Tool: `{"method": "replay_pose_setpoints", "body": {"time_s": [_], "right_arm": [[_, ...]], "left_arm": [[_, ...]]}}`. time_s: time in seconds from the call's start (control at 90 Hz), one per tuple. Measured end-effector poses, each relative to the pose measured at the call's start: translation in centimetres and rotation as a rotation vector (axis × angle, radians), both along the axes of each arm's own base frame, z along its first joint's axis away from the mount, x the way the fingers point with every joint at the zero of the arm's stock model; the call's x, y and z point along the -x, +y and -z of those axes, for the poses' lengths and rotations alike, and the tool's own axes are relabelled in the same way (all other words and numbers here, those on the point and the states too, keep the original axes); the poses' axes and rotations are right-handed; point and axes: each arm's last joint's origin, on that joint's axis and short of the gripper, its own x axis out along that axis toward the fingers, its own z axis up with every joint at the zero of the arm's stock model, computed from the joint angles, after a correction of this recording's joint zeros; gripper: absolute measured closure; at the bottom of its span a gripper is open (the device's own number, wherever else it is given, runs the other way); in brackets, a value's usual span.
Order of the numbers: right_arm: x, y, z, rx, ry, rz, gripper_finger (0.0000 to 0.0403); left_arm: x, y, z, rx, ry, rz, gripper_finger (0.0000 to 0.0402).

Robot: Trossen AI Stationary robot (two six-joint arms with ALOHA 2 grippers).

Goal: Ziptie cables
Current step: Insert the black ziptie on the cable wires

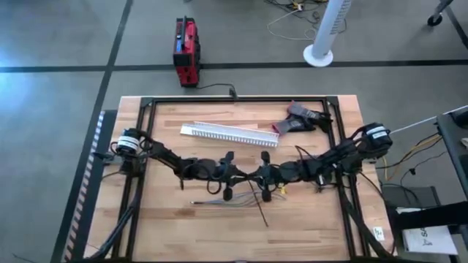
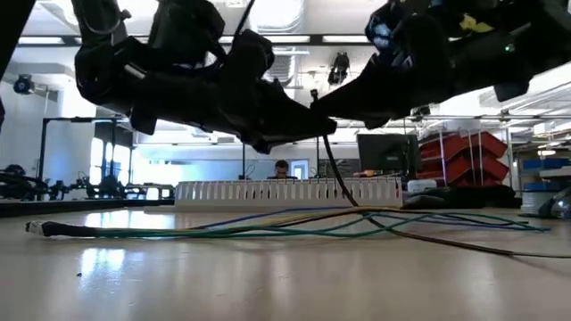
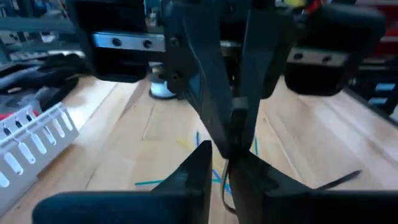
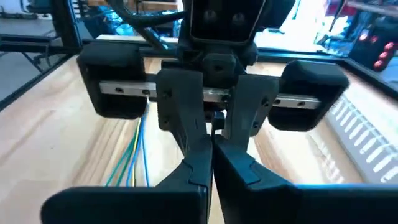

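Both tools meet tip to tip above the cables (image 2: 268,223), left tool (image 1: 235,177) and right tool (image 1: 257,177) both pinching the ziptie (image 2: 337,178).

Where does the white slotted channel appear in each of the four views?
High view: white channel at the picture's centre.
Low view: channel across the middle, behind the cables.
Left wrist view: channel at left edge.
Right wrist view: channel at right edge.
Shared landmark: the cables lying before it.
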Motion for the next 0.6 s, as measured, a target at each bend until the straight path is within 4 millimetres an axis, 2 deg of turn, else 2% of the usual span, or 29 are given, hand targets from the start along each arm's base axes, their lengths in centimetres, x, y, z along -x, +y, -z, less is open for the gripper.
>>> {"method": "replay_pose_setpoints", "body": {"time_s": [0.322,0.5,0.6], "right_arm": [[0.02,0.19,-0.25,-0.005,-0.03,0.001,0.0403],[0.02,0.18,-0.27,-0.005,-0.033,0.002,0.0403],[0.02,0.18,-0.25,-0.011,-0.031,0.004,0.0403]], "left_arm": [[-0.04,-0.1,-0.43,-0.001,-0.05,0.006,0.036],[-0.07,-0.11,-0.4,-0.002,-0.045,0.006,0.0393],[-0.06,-0.11,-0.38,0.0,-0.044,0.006,0.0399]]}}
